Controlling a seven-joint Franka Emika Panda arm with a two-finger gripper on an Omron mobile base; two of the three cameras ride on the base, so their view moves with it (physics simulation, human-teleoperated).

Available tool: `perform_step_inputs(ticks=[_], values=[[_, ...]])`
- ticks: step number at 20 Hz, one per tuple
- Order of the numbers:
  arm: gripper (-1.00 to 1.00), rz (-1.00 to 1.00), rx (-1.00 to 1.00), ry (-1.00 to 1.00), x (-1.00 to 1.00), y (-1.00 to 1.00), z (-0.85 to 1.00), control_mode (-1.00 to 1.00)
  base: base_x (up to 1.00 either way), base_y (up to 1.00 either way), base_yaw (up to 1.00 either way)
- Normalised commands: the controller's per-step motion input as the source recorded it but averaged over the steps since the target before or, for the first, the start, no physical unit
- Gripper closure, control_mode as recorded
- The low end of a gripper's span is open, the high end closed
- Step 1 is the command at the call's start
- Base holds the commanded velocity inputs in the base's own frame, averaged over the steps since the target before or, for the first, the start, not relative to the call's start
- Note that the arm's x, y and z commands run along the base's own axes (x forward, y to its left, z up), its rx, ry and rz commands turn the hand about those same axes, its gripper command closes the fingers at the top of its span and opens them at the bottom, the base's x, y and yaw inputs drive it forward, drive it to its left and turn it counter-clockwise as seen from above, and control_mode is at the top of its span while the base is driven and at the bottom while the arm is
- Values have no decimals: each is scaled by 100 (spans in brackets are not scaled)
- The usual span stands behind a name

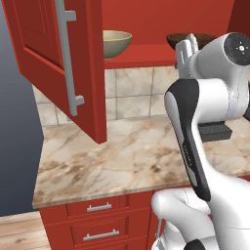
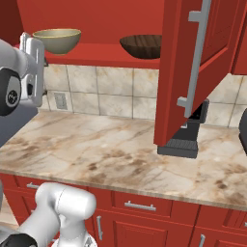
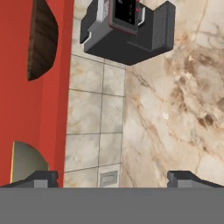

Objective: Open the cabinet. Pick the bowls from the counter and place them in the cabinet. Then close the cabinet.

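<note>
1. The white arm rises nearest the base cameras, its elbow over the red drawers.
2. The beige marbled tabletop lies beyond it; a dark appliance stands on it at the tiled wall.
3. The gripper is raised beside the shelf edge, fingertips spread as wide as they go, holding and touching nothing.
4. Both cabinet doors hang open, with long silver handles.
5. On the cabinet shelf sit the olive-tan bowl and the dark wood-grained bowl, apart from each other.
</note>
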Motion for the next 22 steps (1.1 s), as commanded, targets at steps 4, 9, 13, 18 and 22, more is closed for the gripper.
perform_step_inputs(ticks=[4,9,13,18,22], values=[[-100,0,0,2,-29,-17,0,-100,0,0,0],[-100,0,0,0,-36,-21,-7,-100,0,0,0],[-100,0,0,-6,-31,-17,-31,-100,0,0,0],[-100,0,0,-12,-23,-19,-39,-100,0,0,0],[-100,0,3,0,-17,-24,-2,-100,0,0,0]])
